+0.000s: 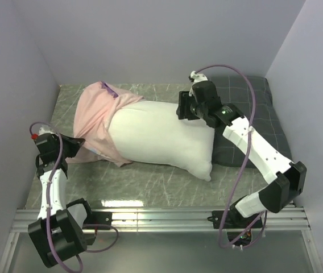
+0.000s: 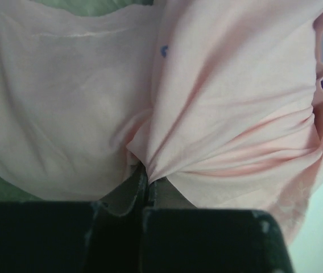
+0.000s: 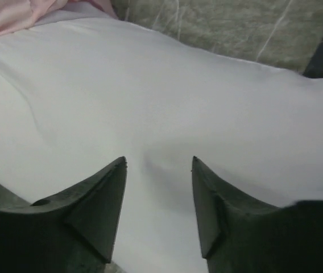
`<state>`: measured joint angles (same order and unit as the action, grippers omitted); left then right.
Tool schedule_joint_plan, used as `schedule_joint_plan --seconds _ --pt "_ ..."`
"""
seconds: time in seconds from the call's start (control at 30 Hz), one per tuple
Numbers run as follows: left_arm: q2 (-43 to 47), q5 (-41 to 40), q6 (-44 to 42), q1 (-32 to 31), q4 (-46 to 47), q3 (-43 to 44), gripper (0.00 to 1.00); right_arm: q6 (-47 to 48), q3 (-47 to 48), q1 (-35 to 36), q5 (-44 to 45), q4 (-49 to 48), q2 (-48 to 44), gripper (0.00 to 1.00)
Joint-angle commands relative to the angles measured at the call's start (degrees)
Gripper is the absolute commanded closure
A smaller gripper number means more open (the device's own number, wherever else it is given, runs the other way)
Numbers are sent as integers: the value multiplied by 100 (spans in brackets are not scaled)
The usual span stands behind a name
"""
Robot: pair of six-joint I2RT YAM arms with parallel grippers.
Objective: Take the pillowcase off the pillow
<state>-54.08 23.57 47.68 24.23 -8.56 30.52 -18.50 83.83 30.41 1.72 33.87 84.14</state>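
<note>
Pillowcase [image 1: 95,120] bunched, salmon-pink side out — left gripper [image 2: 146,181] pinching it; right gripper [image 3: 158,190] parted over white pillow [image 1: 161,136]

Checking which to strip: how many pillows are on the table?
2: the white pillow lies centrally, its left end in the pillowcase; the dark grey pillow lies at the right.

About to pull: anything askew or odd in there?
Nothing damaged. The pillowcase is bunched inside out over the left end of the pillow, pinched in the left pincer. The pillow lies diagonally, its right end overlapping the dark grey pillow; the right pincer is open above it.
</note>
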Motion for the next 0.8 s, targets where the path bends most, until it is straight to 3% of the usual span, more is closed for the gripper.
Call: schedule_joint_plan --seconds 0.0,0.07,0.17,0.37,0.5,0.63,0.7,0.77 --pt "354 -750 -145 205 495 -125 100 470 142 744 1322 -442 -618 36" --pt "503 -766 -136 39 504 -178 99 654 125 1366 1462 -521 -618 27" --pt "566 -845 -224 -216 452 -126 99 1040 11 2175 1805 -740 -452 20" --pt "522 -1012 -259 -769 355 120 95 1797 -314 3460 2307 -1364 339 16" --pt "443 -1127 -312 -1007 337 226 93 2175 -464 3927 2912 -1830 1198 12" --pt "329 -1074 -373 -1139 337 296 91 2438 -543 3937 3623 -2322 2026 12" --pt "320 -1074 -444 -1218 259 410 88 2483 -421 3893 4230 -2446 2456 17" --pt "328 -1126 -558 -1289 179 585 85 2369 -45 3762 4389 -2141 2616 51"
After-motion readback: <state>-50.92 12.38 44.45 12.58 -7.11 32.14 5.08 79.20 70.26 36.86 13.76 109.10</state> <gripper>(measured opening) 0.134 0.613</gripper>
